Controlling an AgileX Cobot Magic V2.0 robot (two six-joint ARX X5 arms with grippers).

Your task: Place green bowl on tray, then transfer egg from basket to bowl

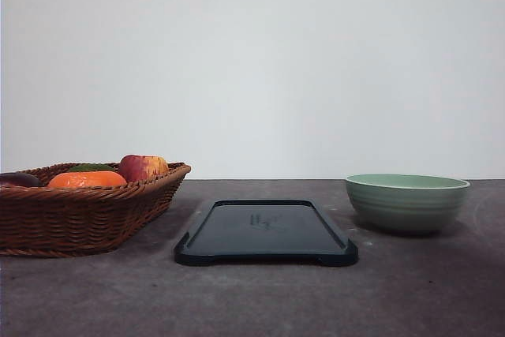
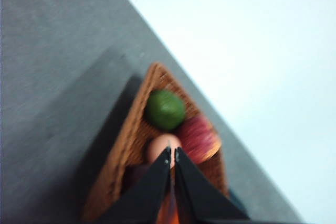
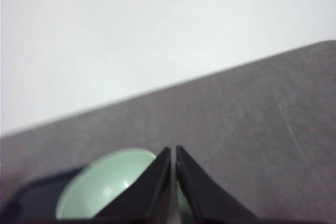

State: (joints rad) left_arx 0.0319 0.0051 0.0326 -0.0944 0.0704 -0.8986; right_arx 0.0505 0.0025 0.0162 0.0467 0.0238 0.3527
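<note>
Nothing done yet, as I read it. The pale sage-green round ceramic bowl (image 1: 407, 202) sits upright on the grey bench (image 1: 252, 297), off to the right of the flat dark blue-black rectangular plastic tray (image 1: 266, 232), near it but not touching. The tray is bare. So both steps remain: bowl onto tray, then egg into bowl.

The wide brown woven wicker basket (image 1: 79, 207) is on the left of the tray, near but apart. In my left wrist view I see a pale peach-coloured egg (image 2: 160, 147) lying in it, just beside a green round fruit (image 2: 165, 108) and a red apple (image 2: 198, 137). The view is blurred, so I can't tell which way the egg's long axis runs.

My left hand (image 2: 173, 151) is short of the basket, fingers nearly together, holding nothing. My right hand (image 3: 173, 150) is short of the bowl, fingers likewise almost closed, empty.

Orientation: the bowl opens straight up, no tilt, round so no long axis. The tray lies flat, long axis running away from me toward the wall, short edge facing the camera.
</note>
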